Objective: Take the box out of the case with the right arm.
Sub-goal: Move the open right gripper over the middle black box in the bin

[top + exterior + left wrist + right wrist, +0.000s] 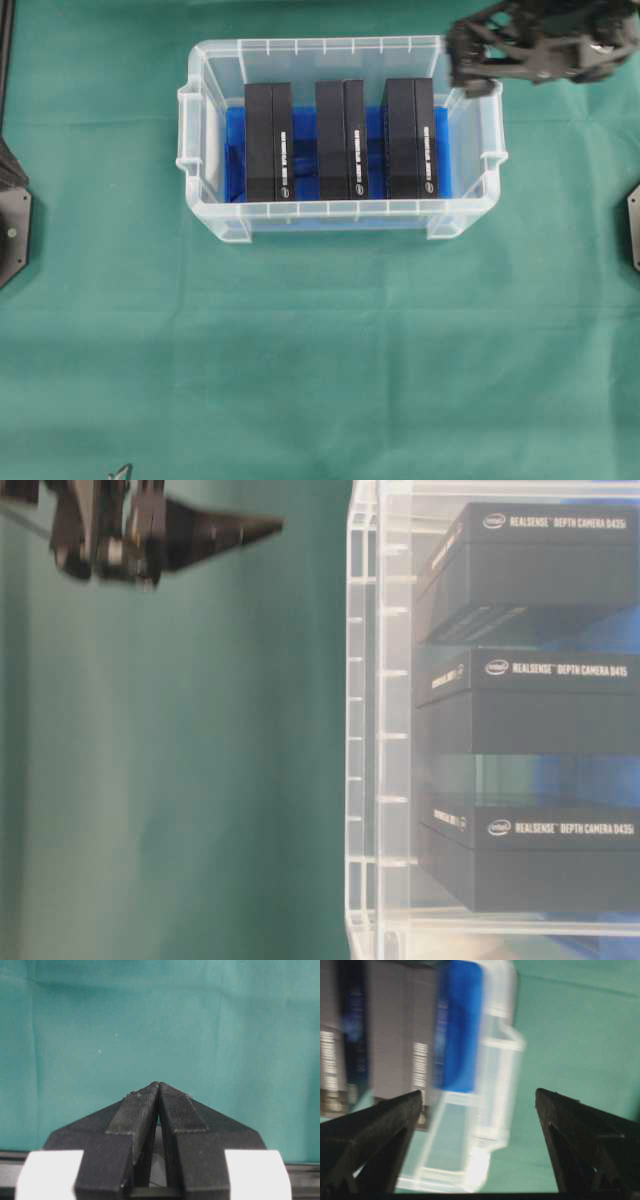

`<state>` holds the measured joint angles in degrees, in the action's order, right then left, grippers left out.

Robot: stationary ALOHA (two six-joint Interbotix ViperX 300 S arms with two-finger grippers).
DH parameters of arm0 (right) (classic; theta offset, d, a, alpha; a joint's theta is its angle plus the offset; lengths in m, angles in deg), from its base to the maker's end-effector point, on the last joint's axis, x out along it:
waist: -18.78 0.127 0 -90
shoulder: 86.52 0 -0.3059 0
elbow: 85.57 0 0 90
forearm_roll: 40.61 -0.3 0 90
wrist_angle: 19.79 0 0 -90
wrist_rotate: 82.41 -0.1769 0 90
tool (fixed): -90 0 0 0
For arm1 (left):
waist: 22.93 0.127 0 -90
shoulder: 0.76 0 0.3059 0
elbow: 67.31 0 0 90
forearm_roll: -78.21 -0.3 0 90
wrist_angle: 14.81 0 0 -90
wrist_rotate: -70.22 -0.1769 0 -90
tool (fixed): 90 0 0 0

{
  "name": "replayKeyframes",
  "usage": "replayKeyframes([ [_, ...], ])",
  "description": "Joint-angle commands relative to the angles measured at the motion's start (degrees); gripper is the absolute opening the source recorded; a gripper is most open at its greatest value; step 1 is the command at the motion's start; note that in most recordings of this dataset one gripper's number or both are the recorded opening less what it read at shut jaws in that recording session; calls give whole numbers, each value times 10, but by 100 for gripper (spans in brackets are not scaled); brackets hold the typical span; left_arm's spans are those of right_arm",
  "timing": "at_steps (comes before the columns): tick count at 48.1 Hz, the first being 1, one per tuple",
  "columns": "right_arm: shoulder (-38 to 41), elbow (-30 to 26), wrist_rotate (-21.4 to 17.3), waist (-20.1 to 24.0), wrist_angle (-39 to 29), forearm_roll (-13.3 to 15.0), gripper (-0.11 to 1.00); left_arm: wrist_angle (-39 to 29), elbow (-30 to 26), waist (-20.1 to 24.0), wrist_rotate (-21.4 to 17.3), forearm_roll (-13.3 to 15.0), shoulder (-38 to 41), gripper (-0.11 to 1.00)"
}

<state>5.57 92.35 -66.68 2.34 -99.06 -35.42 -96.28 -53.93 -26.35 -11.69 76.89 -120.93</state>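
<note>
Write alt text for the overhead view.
A clear plastic case on a green cloth holds three black boxes standing side by side on a blue lining. The all-black right gripper, fingers open, hangs over the case's top-right corner.

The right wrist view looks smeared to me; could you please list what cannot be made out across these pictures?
- Right wrist view: motion blur smears the boxes and case; their print is unreadable.
- Overhead view: the right pincer is cut by the top edge; its arm is largely out of frame.
- Table-level view: the case runs off the right edge.
- Left wrist view: the shut left pincer shows green cloth and a metal rail; no case.
</note>
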Motion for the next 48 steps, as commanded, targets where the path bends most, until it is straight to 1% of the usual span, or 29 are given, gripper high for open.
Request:
replayKeyframes([
  [1,22,-48,1,7,3,-1,92,3,-15,-2,2,-3,0,0],
  [10,89,-122,0,25,3,-2,92,2,-15,-2,2,-3,0,0],
  [14,119,-155,1,33,3,-7,92,2,-15,-2,2,-3,-1,0],
  [26,181,-228,3,45,11,-15,92,2,-15,-2,2,-3,-4,0],
  [35,199,-246,3,46,20,-18,92,2,-15,-2,2,-3,-4,0],
  [48,200,-246,3,46,24,-19,92,2,-15,-2,2,-3,-4,0],
])
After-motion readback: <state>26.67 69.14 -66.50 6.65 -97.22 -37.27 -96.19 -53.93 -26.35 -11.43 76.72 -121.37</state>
